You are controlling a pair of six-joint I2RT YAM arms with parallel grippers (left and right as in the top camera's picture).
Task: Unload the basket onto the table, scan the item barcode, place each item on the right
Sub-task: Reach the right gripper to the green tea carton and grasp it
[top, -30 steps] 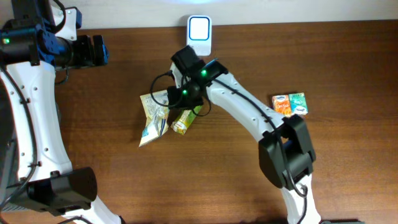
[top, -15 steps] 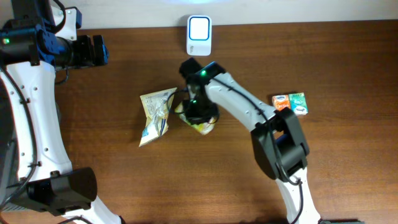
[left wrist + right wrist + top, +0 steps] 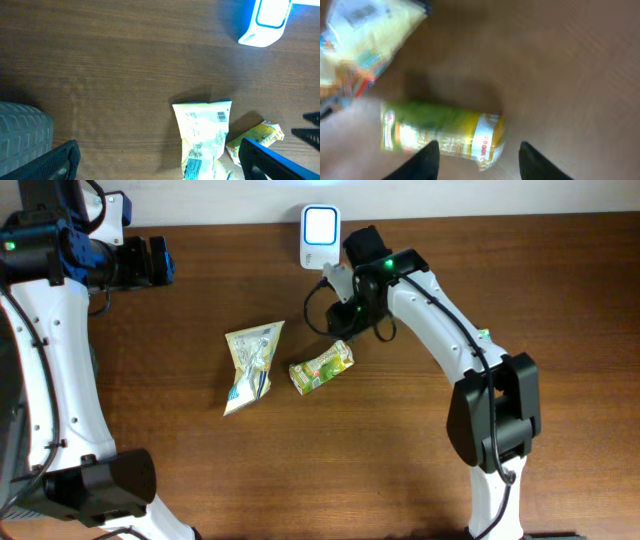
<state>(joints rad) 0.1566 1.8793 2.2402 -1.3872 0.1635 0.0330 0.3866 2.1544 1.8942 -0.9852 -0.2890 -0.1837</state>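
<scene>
Green-and-yellow packet [image 3: 322, 367], from overhead: flat on the counter [image 3: 380, 470] near the middle, slanted, free of any grip. Just beside it on the left, a pale yellow pouch [image 3: 252, 363]. Beyond it, at the counter's far edge, the white scanner [image 3: 320, 237], face lit. Between packet and scanner, the right end effector [image 3: 345, 315], off the packet, with a black cable loop [image 3: 314, 310] hanging beside it. Behind the right arm, only a sliver of a green carton [image 3: 484, 335]. Far left, the left end effector [image 3: 150, 262], well apart from packet and pouch.

From the left wrist: pouch [image 3: 202, 137] in the lower middle, barcode printed at its upper right corner. Packet [image 3: 255, 141] just beside the pouch's right edge, its lower part hidden behind a dark finger [image 3: 272, 161]. Scanner [image 3: 265, 22] at top right. Left end effector [image 3: 157, 150] spread wide, gripping nothing, pouch and packet seen below between its fingers. Black tips of the right end effector [image 3: 310, 127] poking in at the right edge.

From the right wrist, blurred: packet [image 3: 442, 135] lying lengthwise on the wood, green toward the left, yellow and white end toward the right. Right end effector [image 3: 479, 146] with fingers parted, one at each side of that end, clamping nothing. Pouch [image 3: 365, 35] in the top left corner.
</scene>
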